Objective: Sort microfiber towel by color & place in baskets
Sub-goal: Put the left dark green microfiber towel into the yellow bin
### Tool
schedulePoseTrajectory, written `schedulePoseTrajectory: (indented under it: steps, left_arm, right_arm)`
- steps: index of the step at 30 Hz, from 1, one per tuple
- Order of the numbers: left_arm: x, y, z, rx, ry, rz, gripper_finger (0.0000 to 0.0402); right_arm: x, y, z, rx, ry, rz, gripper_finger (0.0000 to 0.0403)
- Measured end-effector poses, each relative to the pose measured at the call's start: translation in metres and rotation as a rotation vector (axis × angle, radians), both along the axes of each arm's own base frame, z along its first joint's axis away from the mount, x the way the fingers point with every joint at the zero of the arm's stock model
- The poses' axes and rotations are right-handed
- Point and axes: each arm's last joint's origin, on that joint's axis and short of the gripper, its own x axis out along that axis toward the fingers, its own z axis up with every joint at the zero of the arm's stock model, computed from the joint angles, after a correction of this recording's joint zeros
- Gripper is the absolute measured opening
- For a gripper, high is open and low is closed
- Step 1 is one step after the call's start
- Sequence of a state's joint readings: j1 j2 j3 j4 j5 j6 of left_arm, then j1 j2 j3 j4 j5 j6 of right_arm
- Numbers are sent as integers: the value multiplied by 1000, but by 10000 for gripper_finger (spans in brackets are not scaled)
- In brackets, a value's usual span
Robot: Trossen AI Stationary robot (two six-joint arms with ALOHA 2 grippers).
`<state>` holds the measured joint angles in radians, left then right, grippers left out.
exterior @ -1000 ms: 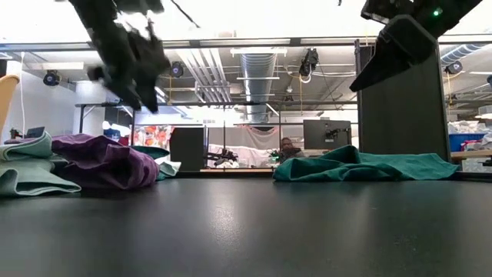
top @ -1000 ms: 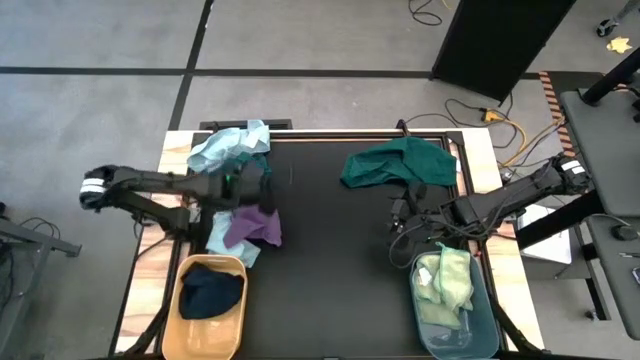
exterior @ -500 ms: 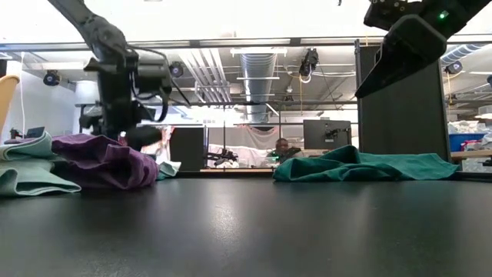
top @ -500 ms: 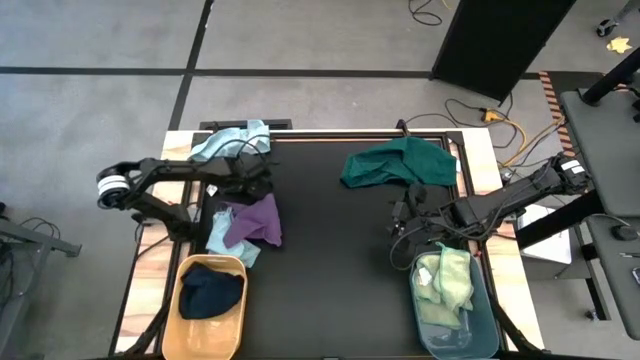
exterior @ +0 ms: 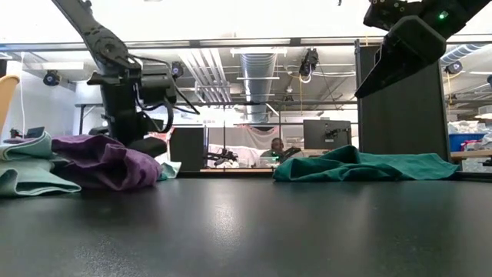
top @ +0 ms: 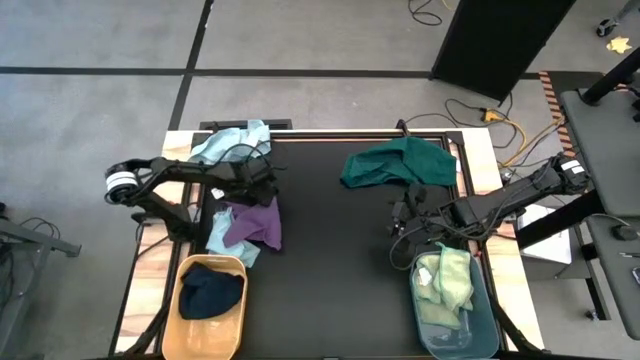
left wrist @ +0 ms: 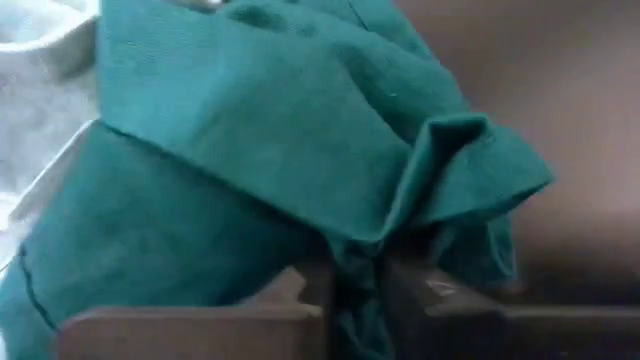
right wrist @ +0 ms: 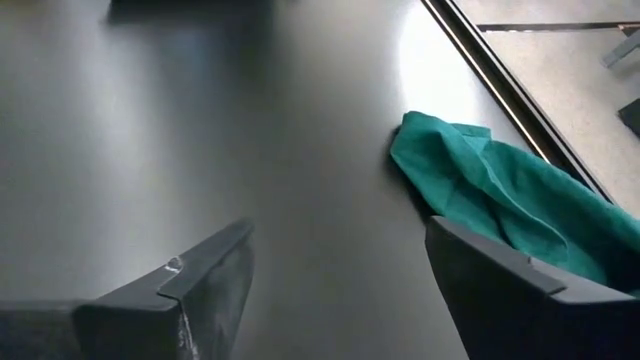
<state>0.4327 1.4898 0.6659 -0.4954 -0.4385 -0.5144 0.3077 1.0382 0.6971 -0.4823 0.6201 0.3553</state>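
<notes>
My left gripper (top: 266,183) is down at the left towel pile and is shut on a dark green microfiber towel (left wrist: 250,150). The arm hides that towel in the high view. Next to it lie a purple towel (top: 256,222) and a light blue towel (top: 232,143). Another dark green towel (top: 398,165) lies at the table's far right. My right gripper (top: 404,226) hangs open above the table, close to the grey-blue basket (top: 484,300) that holds pale yellow-green towels (top: 446,280). The orange-yellow basket (top: 186,322) holds a navy towel (top: 212,292). My left gripper pinches a raised fold (left wrist: 372,236) of the dark green towel between its two fingers (left wrist: 300,296). In the low view the fingers point down from above (exterior: 144,145). The rest of the towel lies spread and slack beyond the fingers, not lifted.
Bare black table top (top: 335,270) stretches between the two arms. A pale aqua towel (top: 222,240) lies under the purple one, near the orange-yellow basket. Cables (top: 500,125) run off the table's far right corner.
My left gripper has come down from high above the table onto the left towel pile, and has shifted slightly toward the table's right. The towels on the table and my right gripper have stayed where they were.
</notes>
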Motion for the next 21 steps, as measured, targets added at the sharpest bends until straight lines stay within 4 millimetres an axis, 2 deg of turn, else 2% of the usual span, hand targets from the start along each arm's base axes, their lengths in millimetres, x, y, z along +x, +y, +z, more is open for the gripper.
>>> schedulePoseTrajectory:
  steps: [4,8,10,14,18,21]
  left_arm:
    - [13,-7,38,55,-122,-68,17]
    - [20,-33,80,101,-244,-182,5]
    - [22,-53,105,122,-341,-279,5]
    - [14,-107,135,110,-471,-524,3]
    - [-12,-167,155,26,-612,-779,2]
    - [-39,-205,169,-130,-749,-846,1]
  right_arm:
    - [0,0,0,1,0,-1,279]
    - [0,0,0,6,1,-7,281]
    - [-1,0,0,5,3,-7,284]
    - [-1,0,-1,3,5,-7,290]
    - [-1,0,0,-10,11,5,295]
    - [0,-1,0,-19,10,1,297]
